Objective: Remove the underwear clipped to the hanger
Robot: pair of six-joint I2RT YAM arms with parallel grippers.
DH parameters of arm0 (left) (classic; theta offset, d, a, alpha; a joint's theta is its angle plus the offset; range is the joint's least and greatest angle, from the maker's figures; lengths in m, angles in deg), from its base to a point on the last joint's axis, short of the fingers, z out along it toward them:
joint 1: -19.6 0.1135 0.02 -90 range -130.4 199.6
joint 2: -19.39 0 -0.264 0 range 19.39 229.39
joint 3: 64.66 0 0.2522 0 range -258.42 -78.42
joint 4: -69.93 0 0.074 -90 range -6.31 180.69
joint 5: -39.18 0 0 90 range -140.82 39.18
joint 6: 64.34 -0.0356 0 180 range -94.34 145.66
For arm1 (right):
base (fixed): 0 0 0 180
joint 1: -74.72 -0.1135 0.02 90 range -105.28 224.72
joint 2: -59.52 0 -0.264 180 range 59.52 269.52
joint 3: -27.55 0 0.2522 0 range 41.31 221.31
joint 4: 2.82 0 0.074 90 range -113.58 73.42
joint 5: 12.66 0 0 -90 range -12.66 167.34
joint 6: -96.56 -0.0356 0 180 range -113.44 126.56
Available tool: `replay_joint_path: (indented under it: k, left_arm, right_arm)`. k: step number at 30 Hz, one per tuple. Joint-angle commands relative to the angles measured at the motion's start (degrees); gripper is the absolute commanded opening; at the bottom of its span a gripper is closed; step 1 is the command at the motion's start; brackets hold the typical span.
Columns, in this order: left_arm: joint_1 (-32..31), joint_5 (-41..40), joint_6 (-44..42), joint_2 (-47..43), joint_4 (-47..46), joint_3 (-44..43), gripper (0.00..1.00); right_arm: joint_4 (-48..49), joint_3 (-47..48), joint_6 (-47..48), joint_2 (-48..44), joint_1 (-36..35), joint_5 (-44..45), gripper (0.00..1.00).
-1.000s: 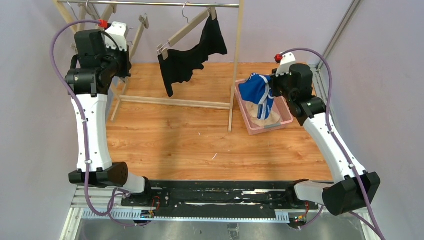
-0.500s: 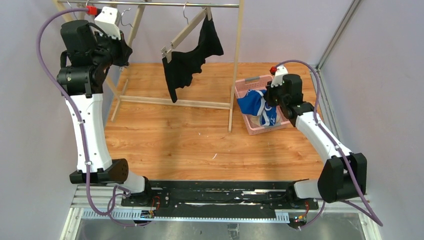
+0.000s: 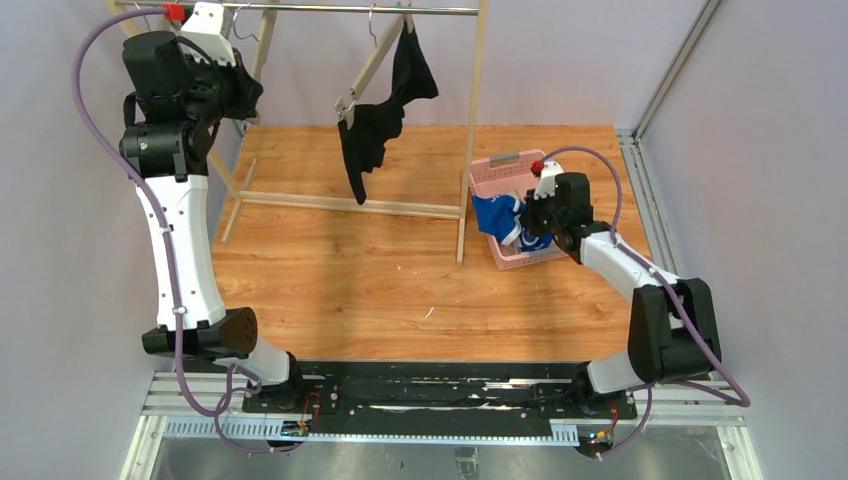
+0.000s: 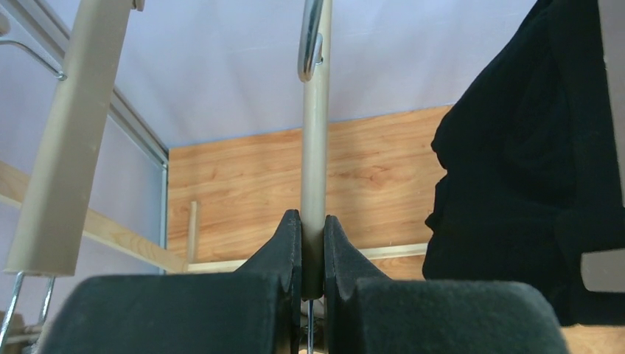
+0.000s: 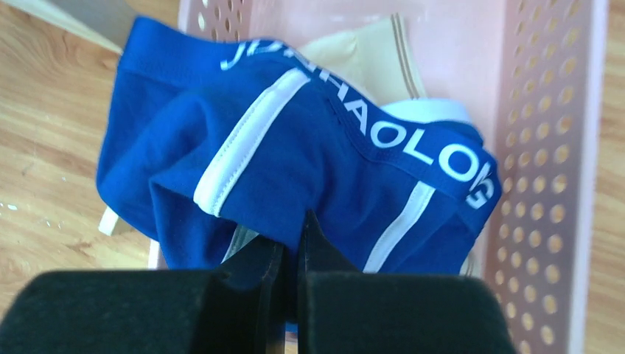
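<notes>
Lettering in white runs along the waistband of the blue underwear; "HAOLO" reads clearly in the right wrist view, while the letters before and after it are folded or turned and cannot be made out. White stripes cross the bright blue cloth. The waistband slants from 10 o'clock to 4 o'clock in that view, and the crumpled body spills over the basket's edge toward 8 o'clock. The right gripper has its jaws almost closed, pinching a fold of this blue cloth. The garment lies in the pink perforated basket at about 3 o'clock on the wooden table. It sits on top of the cream underwear, of which only a beige corner with a darker band shows. Farther back, at 12 o'clock, the black underwear hangs clipped to a tilted hanger on the metal rail. It is plain, with no print visible. Its long axis falls from 1 o'clock to 7 o'clock, and the lowest tip points down at the table. At 11 o'clock, up by the rail, the left gripper has its jaws clamped tight on a beige bar with a metal hook at its top, and the black cloth hangs just to its right.
</notes>
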Motion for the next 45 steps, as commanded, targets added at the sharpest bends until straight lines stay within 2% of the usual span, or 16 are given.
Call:
replay_joint_path:
  k: [1, 9, 19, 37, 42, 45]
  left_arm:
    - [0.7, -0.2, 1.6, 2.1, -3.6, -1.7, 0.00]
    - [0.8, -0.9, 2.8, 4.2, -5.9, -2.2, 0.00]
    - [0.8, -0.7, 4.0, 2.9, -9.3, -0.7, 0.00]
    - [0.9, -1.6, 3.9, 8.6, -7.6, -3.3, 0.00]
    - [0.8, -2.7, 5.0, 9.5, -8.3, -2.5, 0.07]
    - [0.9, -3.7, 5.1, 8.1, -9.6, -0.6, 0.21]
  right_arm:
    - [4.2, -4.7, -0.6, -1.1, 0.8, -2.0, 0.00]
    - [4.2, -7.3, -0.8, -4.7, 0.8, -2.3, 0.00]
    - [5.4, -8.5, -1.3, -3.9, 0.7, -2.6, 0.00]
    - [6.3, -9.5, -1.7, -3.8, 0.6, -1.7, 0.01]
    - [5.9, -8.9, -1.4, -2.7, 0.7, -0.9, 0.01]
    - [5.5, -8.0, -1.2, -1.7, 0.7, -1.7, 0.00]
